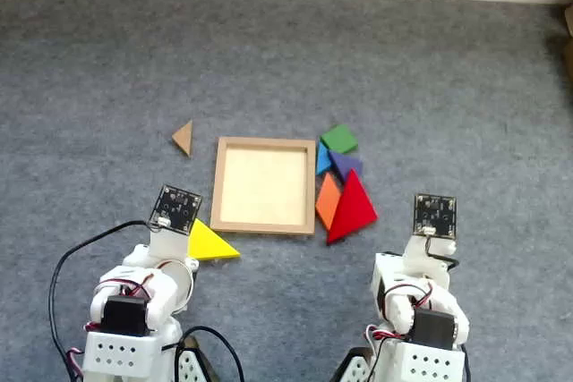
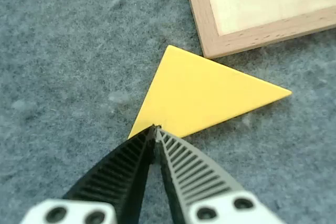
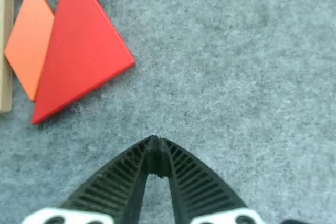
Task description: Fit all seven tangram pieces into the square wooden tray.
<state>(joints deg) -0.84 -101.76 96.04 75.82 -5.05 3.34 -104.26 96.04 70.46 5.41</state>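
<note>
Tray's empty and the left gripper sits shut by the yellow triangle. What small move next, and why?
Probably open the left gripper and ease it down over the near corner of the yellow triangle. Its jaws are shut with the tips right at that corner, the piece lies flat on the carpet beside the tray, and nothing is placed yet.

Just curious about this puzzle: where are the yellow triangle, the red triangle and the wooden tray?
yellow triangle [image 2: 197,92]: left wrist view, its middle.
red triangle [image 3: 79,53]: right wrist view, its middle.
wooden tray [image 1: 265,141]: high view, far rim.
</note>
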